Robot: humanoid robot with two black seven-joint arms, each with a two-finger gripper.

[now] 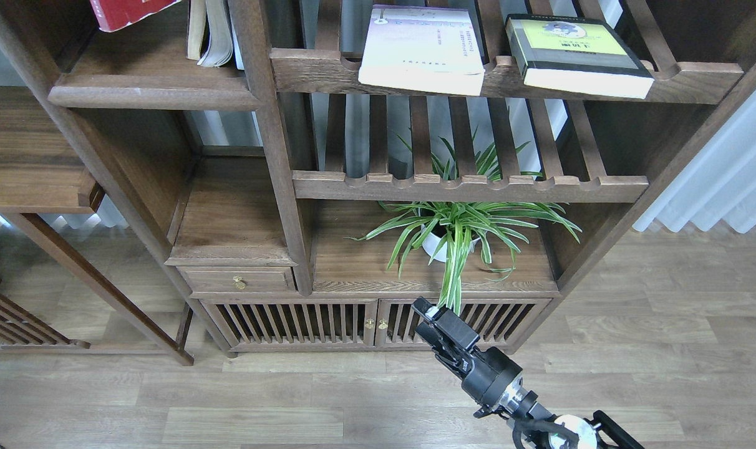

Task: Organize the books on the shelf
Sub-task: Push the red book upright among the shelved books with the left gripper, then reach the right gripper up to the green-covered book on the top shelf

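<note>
Right claw [429, 312] low, wood floor [634, 349], dark shelf [147, 96]

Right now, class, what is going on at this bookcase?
A robot is tidying books. Its right gripper hangs low by the cabinet doors, holding nothing. The white book and the yellow-green book lie flat on the top slatted rack. The red book is still in the air above the solid shelf at upper left. No left arm shows.

Spider plant [462, 227] in a white pot [437, 244] (low shelf), above slatted cabinet doors [378, 322]
</note>
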